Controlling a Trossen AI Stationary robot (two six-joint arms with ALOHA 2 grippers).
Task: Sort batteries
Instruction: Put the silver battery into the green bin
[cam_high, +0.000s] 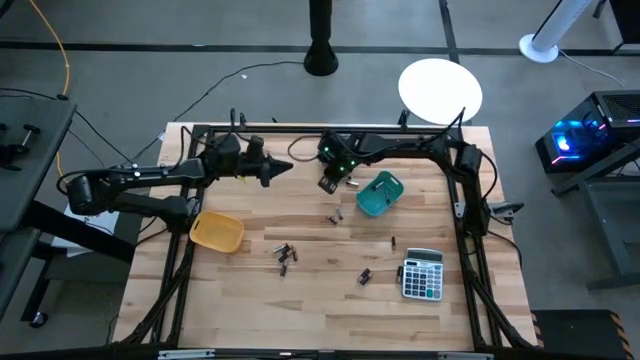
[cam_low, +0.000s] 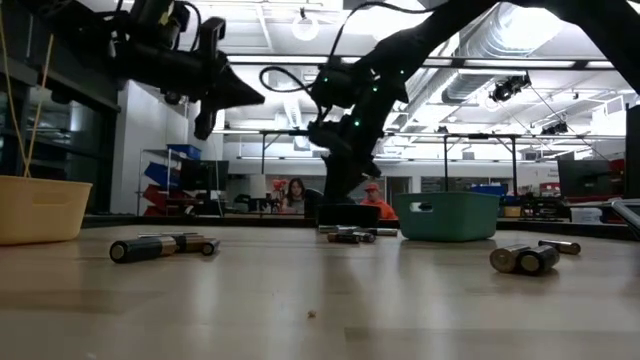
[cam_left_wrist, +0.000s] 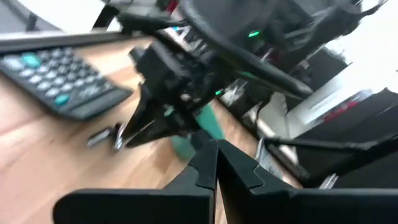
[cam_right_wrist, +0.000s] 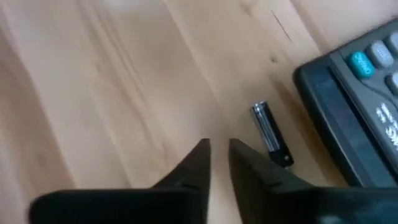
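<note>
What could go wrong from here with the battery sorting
The right gripper hangs by the teal tray with its jaws only slightly apart and nothing between them; it may close beside a battery instead of around it. The round batteries lying loose on the table could roll if nudged. The left gripper is moving nearby, shut, so the arms could bump.

From above, the batteries (cam_high: 284, 254) are too small to tell apart by type or end. In the right wrist view a calculator (cam_right_wrist: 360, 106) is cut off by the frame. In the left wrist view the teal tray (cam_left_wrist: 198, 127) is blurred and mostly hidden behind the right arm.
</note>
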